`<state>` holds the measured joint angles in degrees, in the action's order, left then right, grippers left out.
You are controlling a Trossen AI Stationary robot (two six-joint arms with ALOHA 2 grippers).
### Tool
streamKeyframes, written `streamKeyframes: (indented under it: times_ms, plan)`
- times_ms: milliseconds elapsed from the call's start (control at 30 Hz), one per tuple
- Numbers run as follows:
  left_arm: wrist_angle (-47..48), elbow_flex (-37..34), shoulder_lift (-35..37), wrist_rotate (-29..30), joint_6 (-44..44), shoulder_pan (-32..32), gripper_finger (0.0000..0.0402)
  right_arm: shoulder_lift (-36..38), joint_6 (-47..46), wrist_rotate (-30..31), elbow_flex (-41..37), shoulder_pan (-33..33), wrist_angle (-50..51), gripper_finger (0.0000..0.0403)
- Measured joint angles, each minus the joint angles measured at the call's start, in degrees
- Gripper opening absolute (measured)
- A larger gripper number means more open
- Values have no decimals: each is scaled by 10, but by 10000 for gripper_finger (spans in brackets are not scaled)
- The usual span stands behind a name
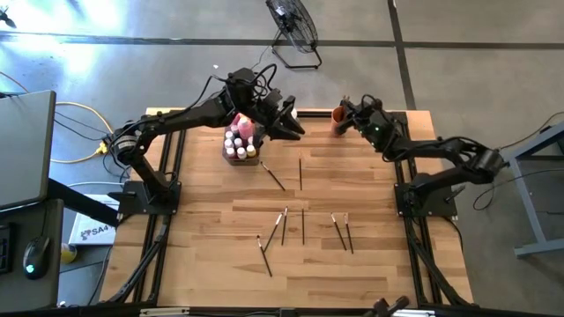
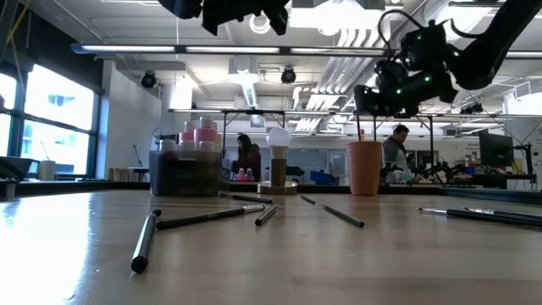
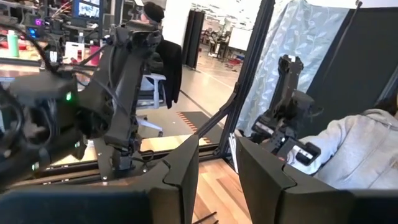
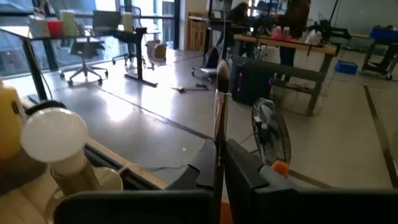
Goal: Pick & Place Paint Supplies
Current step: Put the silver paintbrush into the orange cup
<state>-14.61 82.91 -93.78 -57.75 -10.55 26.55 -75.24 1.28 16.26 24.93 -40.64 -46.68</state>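
Note:
My right gripper (image 4: pixel 219 163) is shut on a thin dark-handled paintbrush (image 4: pixel 218 118) and hovers above the orange cup (image 1: pixel 338 118) near the far edge. My left gripper (image 3: pixel 217 177) is open and holds nothing; it hangs in the air just right of the grey tray (image 1: pixel 232 155) that holds pink, yellow and white-capped paint bottles (image 1: pixel 241 136). Several more paintbrushes (image 1: pixel 284 225) lie flat on the wooden table, in the middle and toward the near edge. The low view shows the tray of bottles (image 2: pixel 186 165) and the cup (image 2: pixel 364 168) standing on the table. My right gripper pinches the paintbrush's handle (image 4: pixel 217 148) between its two fingers. The brush is held roughly upright, with its bristle end (image 4: pixel 221 73) pointing up above the orange cup. It is lifted clear of the table.
A white ball on a metal base (image 2: pixel 278 144) stands between tray and cup, and it shows close by in the right wrist view (image 4: pixel 53 134). A floor fan (image 1: pixel 293 25) stands beyond the far edge. People sit in the room behind. Bare wood lies along the near edge.

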Motion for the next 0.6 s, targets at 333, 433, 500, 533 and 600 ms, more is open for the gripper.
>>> streamKeyframes:
  times_ms: [333,433,500,533,600]
  plan:
    - [2,0,0,9,0,0,104,-65,-2,30,0,0,-8,5]
    - [2,0,0,9,0,0,104,-67,-2,30,0,0,-5,13]
    - [2,0,0,9,0,0,104,-67,-2,30,0,2,-6,23]
    - [2,0,0,9,0,0,104,-67,-2,31,0,2,-6,29]
    - [2,0,0,9,-1,0,104,-67,-2,29,0,2,-8,42]
